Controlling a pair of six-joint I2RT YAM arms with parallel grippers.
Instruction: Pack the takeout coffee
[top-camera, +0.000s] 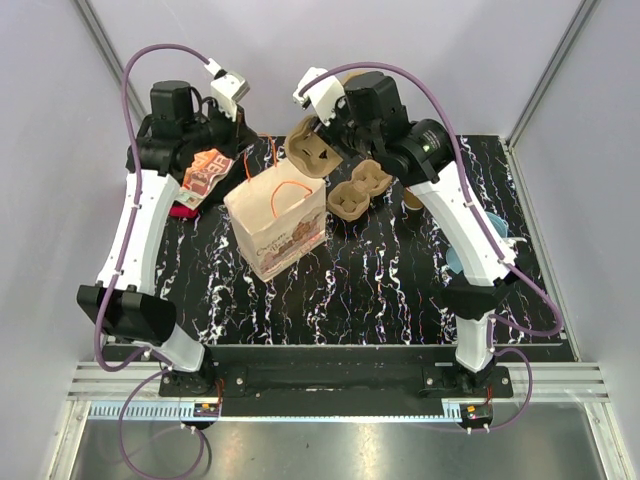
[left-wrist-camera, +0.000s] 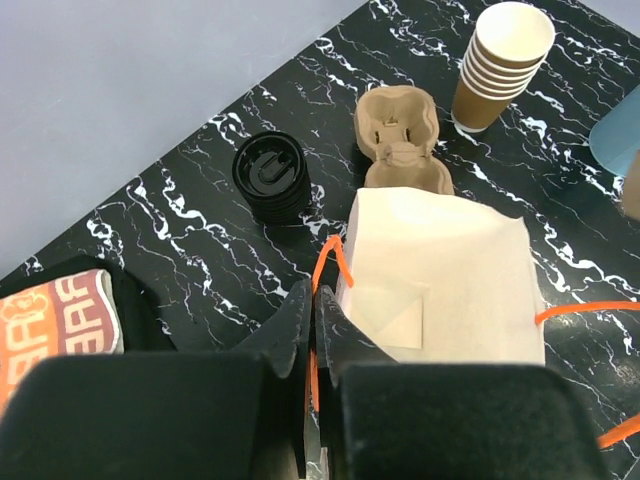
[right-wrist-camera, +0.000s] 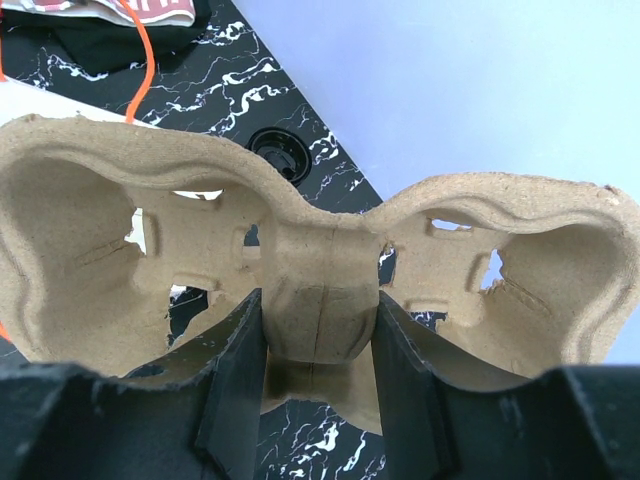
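The takeout coffee does not show in any view. A pale paper bag (top-camera: 278, 228) with orange handles stands open at the middle of the marbled black table. My left gripper (left-wrist-camera: 316, 292) is shut on the bag's far orange handle (left-wrist-camera: 330, 262), at the bag's left rim. My right gripper (right-wrist-camera: 320, 300) hangs above and behind the bag. It is shut on the middle post of a brown pulp cup carrier (right-wrist-camera: 330, 250), which it holds off the table (top-camera: 312, 148).
A second pulp carrier (left-wrist-camera: 400, 140) lies just right of the bag. A stack of lidless paper cups (left-wrist-camera: 498, 65) stands to its right and a stack of black lids (left-wrist-camera: 268, 176) to its left. A light blue cup (left-wrist-camera: 618, 140) shows at the right. An orange packet (top-camera: 205, 172) lies on dark cloth.
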